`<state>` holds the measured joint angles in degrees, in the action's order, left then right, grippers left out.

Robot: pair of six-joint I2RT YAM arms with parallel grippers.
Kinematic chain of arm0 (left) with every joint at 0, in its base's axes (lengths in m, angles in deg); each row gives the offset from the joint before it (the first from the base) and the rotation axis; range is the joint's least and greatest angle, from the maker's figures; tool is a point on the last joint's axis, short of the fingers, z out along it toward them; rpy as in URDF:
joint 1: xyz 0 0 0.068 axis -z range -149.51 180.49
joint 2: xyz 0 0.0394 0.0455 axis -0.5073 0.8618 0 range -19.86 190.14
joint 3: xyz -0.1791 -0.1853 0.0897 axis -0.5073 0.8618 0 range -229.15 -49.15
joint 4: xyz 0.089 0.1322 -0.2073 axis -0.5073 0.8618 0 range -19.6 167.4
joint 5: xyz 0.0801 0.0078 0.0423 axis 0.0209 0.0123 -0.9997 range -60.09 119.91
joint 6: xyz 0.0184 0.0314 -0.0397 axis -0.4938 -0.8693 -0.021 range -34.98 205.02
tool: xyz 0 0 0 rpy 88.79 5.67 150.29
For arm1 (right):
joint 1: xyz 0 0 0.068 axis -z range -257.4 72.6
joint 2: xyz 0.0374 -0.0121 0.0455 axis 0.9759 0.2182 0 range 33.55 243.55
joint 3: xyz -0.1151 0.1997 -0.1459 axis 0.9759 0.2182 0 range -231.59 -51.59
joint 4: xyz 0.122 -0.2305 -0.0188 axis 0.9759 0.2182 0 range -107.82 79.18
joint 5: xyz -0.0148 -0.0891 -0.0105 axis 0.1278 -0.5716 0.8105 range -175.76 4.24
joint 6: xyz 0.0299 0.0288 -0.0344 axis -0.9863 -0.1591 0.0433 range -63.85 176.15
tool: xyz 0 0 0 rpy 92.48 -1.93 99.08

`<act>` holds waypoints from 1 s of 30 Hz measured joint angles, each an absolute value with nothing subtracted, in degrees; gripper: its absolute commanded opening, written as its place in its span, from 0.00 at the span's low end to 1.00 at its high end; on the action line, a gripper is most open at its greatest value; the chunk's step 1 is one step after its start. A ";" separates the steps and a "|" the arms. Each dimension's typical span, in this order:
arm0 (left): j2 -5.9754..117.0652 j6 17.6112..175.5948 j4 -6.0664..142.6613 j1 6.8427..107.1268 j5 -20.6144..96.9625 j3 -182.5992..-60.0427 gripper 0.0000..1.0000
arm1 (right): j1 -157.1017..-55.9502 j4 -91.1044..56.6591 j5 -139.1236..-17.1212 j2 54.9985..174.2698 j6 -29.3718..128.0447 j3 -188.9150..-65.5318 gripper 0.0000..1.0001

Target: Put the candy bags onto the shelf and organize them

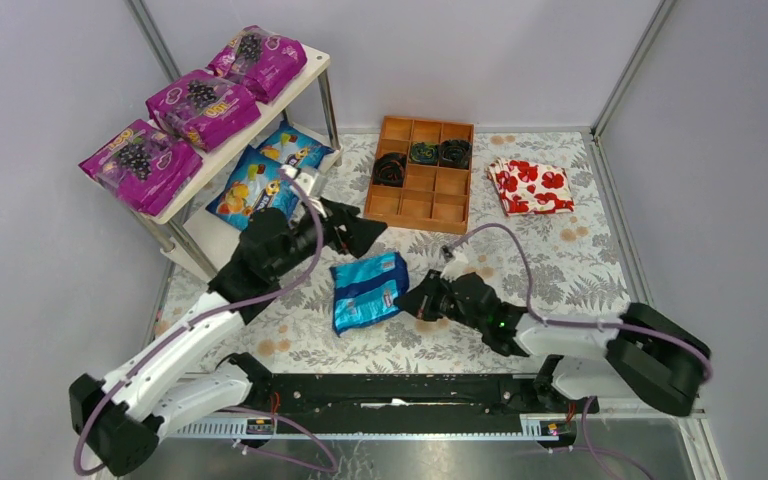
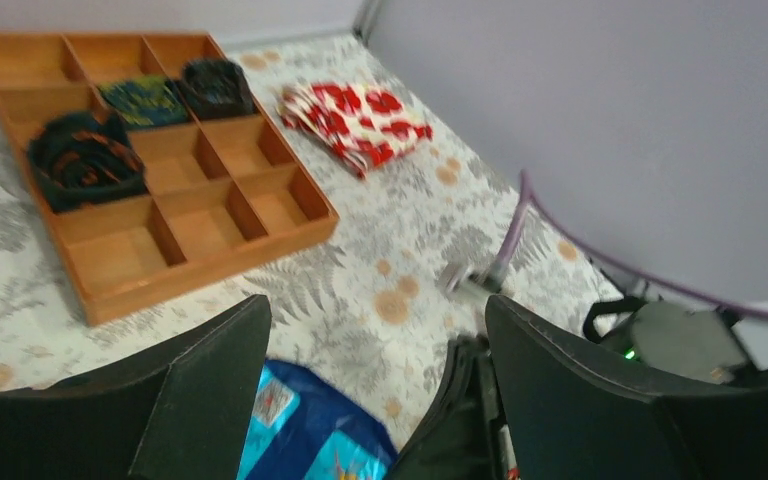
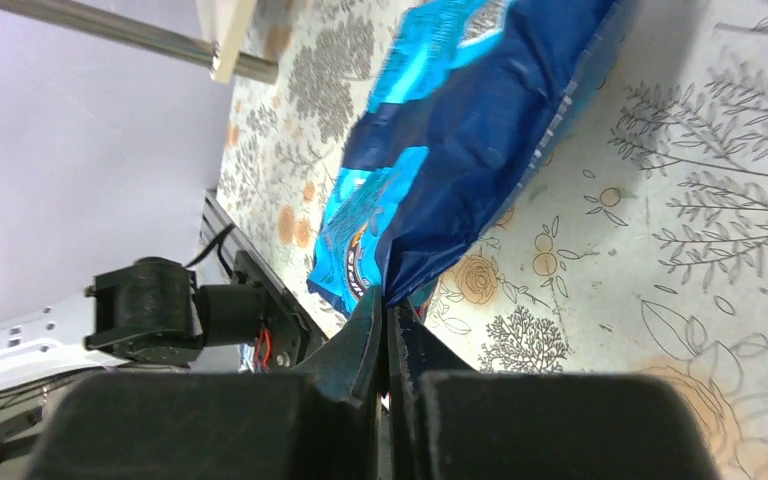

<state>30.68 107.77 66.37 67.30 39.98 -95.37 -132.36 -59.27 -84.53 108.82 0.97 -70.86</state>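
Observation:
Three purple candy bags [image 1: 203,105] lie on the top board of the shelf [image 1: 225,150], and two blue ones [image 1: 253,190] lie on its lower board. Another blue candy bag [image 1: 368,290] lies on the table in the middle. My right gripper [image 1: 412,300] is shut on that bag's right edge; the right wrist view shows the blue bag's [image 3: 460,130] corner pinched in the right gripper [image 3: 388,305]. My left gripper [image 1: 370,235] hovers open and empty just beyond the bag. In the left wrist view the left gripper [image 2: 375,305] stands over the blue bag [image 2: 310,430].
An orange-brown compartment tray [image 1: 420,200] with dark coiled items sits at the back centre. A folded white cloth with red flowers [image 1: 530,185] lies to its right. Grey walls close in the left, back and right sides. A shelf leg [image 3: 110,30] shows beyond the bag.

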 measured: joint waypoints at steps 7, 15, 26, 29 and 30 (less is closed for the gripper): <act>39.78 108.88 67.53 71.30 46.73 -95.26 0.81 | -131.16 -46.46 -88.00 94.37 0.34 -70.55 0.00; 29.90 113.08 66.54 78.43 45.51 -81.86 0.95 | -131.00 -36.23 -90.82 85.69 -3.66 -71.53 0.00; 28.76 101.25 69.82 103.63 18.60 -79.85 0.99 | -129.87 -26.75 -91.11 85.56 -9.17 -77.83 0.00; 32.26 92.27 63.46 112.50 8.18 -77.29 0.99 | -129.76 -25.65 -90.87 85.30 -9.96 -78.88 0.00; 33.68 89.23 59.53 114.08 5.27 -75.39 0.99 | -129.74 -25.52 -90.80 85.02 -10.09 -79.01 0.00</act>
